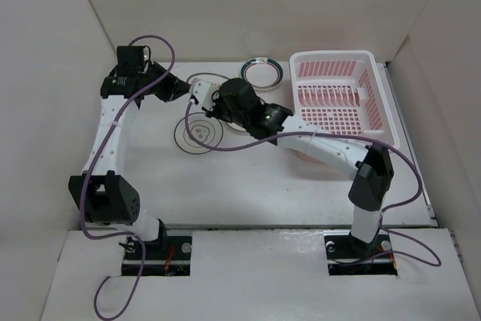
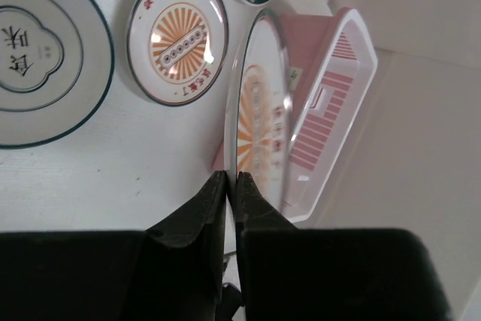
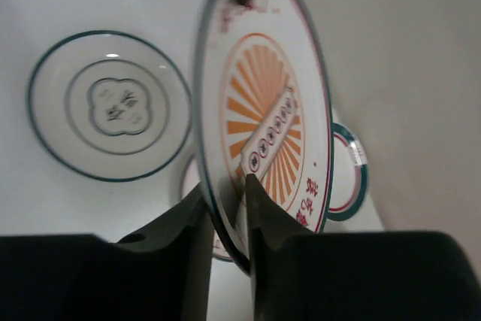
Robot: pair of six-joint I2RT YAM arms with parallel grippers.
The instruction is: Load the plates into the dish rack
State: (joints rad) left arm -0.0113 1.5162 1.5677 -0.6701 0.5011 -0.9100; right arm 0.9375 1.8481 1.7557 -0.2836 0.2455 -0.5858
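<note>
held plate point(image 2: 259, 110), the orange sunburst one, is up on edge in the air over the table point(image 1: 248, 178), gripped from one side, w/ the other gripper just closing on it. it's outside the dish rack point(image 1: 334, 54), off to the rack's left. left gripper point(image 2: 231, 178) is clamped on its rim w/ fingers nearly together, thin edge pinched between the tips. in left wrist view the plate stands edge-on straight ahead of the fingers, w/ the pink rack wall behind it. right gripper point(image 3: 225, 193) has one finger on each face of the same plate at the rim opposite the left grip. both fingers are still slightly apart around the rim, just closing on the plate. the tip on the patterned face reaches up to the edge of the sunburst. a dark left finger shows at the plate's far rim at top of that view.

other plates lie flat on the table, none in the rack. flat orange plate point(image 2: 176, 37) is just beside the held one in left wrist view, w/ a small gap between them. ring plate point(image 1: 197, 134), white w/ thin dark rings, sits left of centre, below the 2 grippers in top view. teal-rim plate point(image 1: 261, 73) is at the far side of the table, near the rack's left wall but apart from it.

rack sits at far right of table, long side running front to back, prongs upright in the middle. top view: left arm arcs up the left side and reaches right. right arm reaches left across the front of the rack. the 2 wrists meet over the table centre, so the held plate is mostly hidden there.
</note>
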